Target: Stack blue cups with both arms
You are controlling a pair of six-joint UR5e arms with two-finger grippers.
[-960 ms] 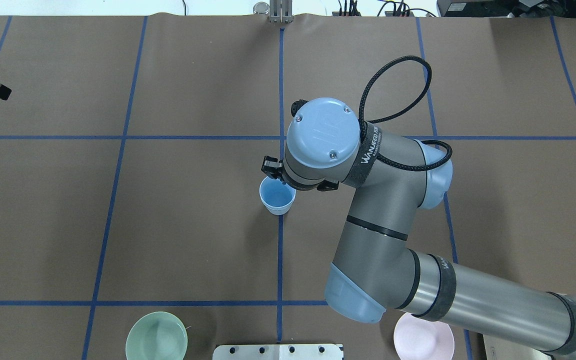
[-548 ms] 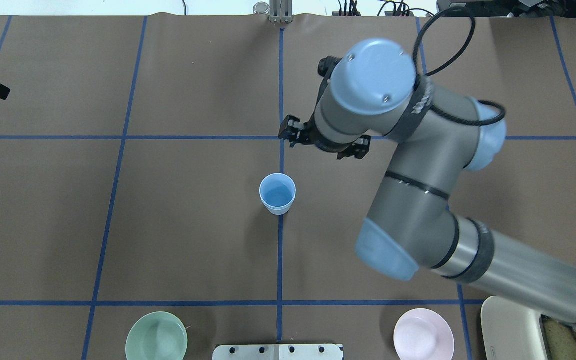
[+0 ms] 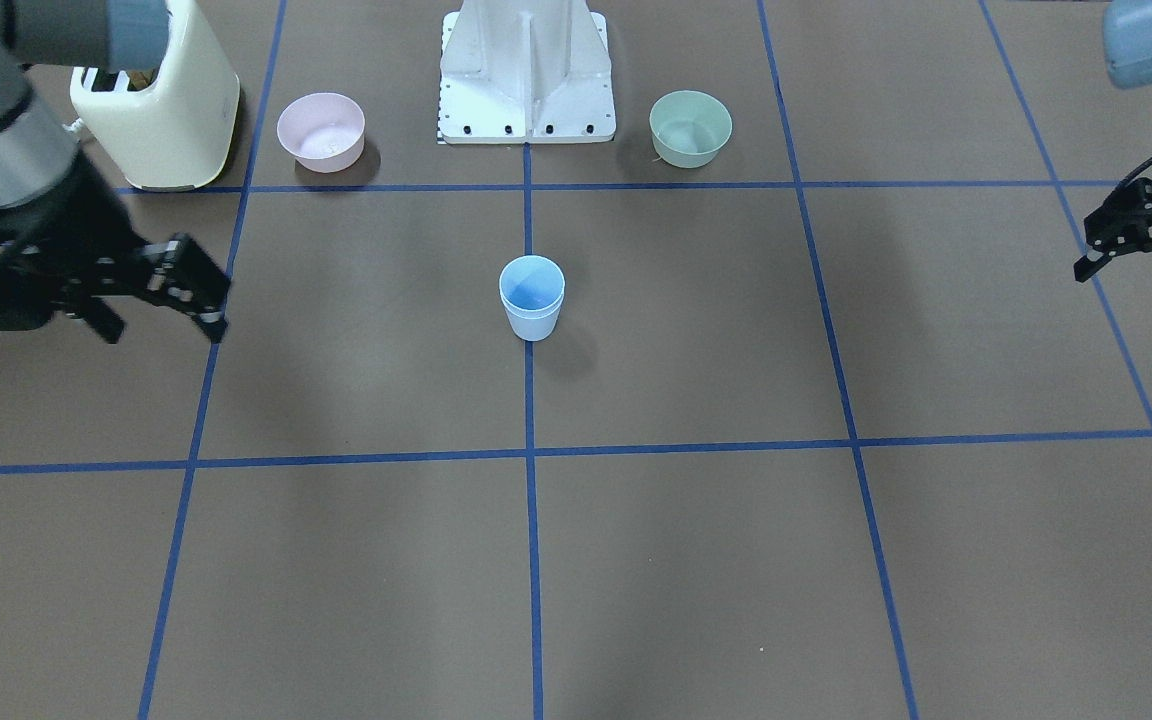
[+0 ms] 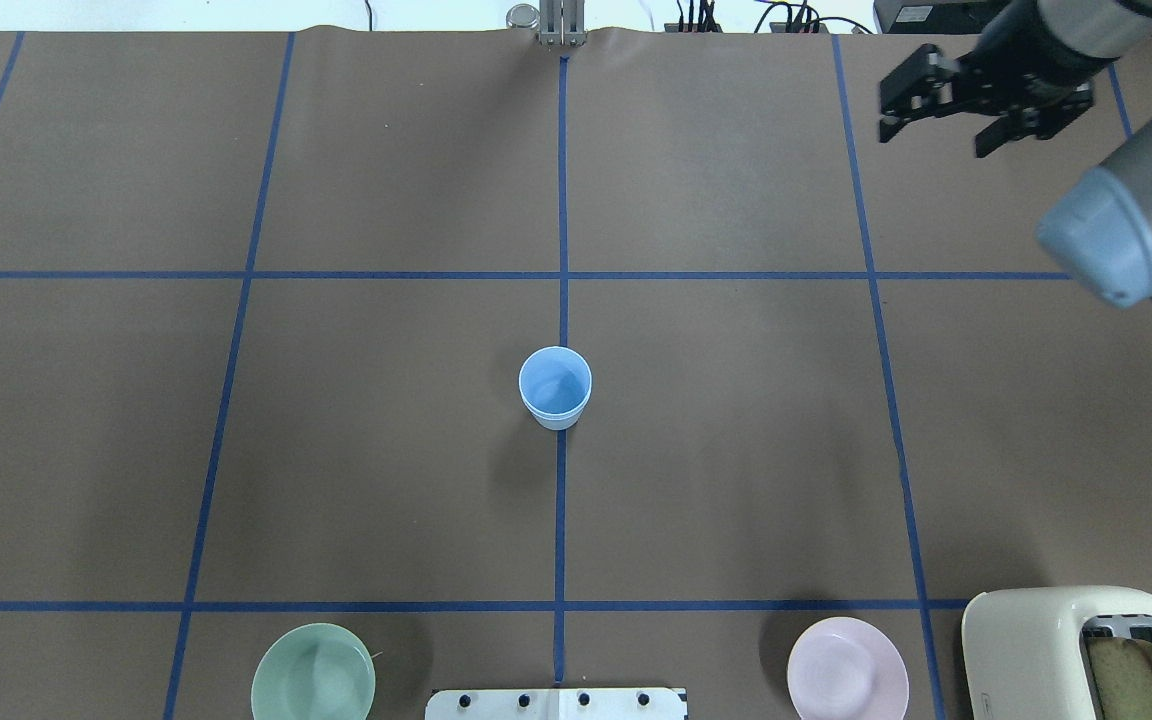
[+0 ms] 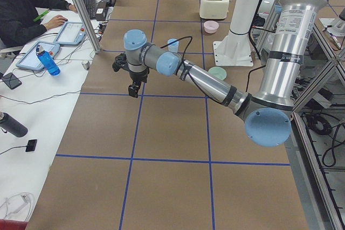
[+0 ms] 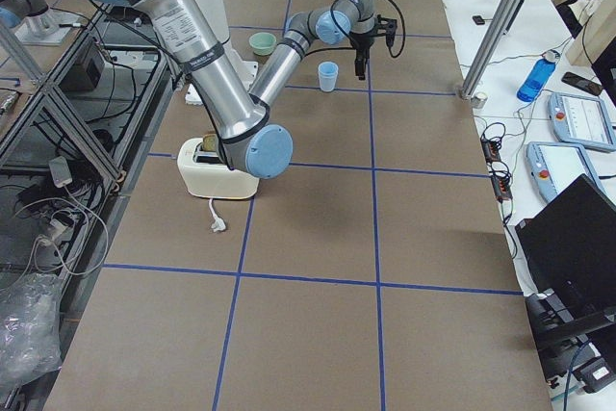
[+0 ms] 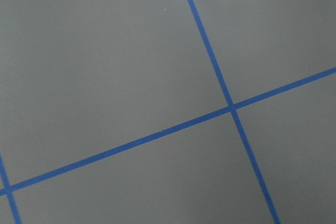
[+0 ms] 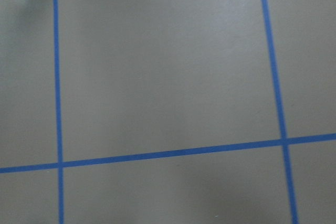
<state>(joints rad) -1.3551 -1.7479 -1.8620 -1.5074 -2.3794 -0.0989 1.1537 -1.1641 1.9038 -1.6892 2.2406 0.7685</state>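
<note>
Left claw (image 3: 1131, 288), you'll see, hangs spread and empty over the left end of the desk (image 4: 386, 450). Brown matting gridded with blue tape (image 4: 563, 200) covers that desk (a white bench (image 5: 32, 127) with tablets (image 5: 73, 32) runs along its far side). Dead centre on the middle tape line stand the blue cups (image 4: 555, 388), one nested in the other, long axis vertical, mouths up. Right claw (image 4: 934, 143) hovers spread and empty near the far right corner. Along the near edge: green bowl (image 4: 313, 672), pink bowl (image 4: 847, 670), toaster (image 4: 1036, 640).
</note>
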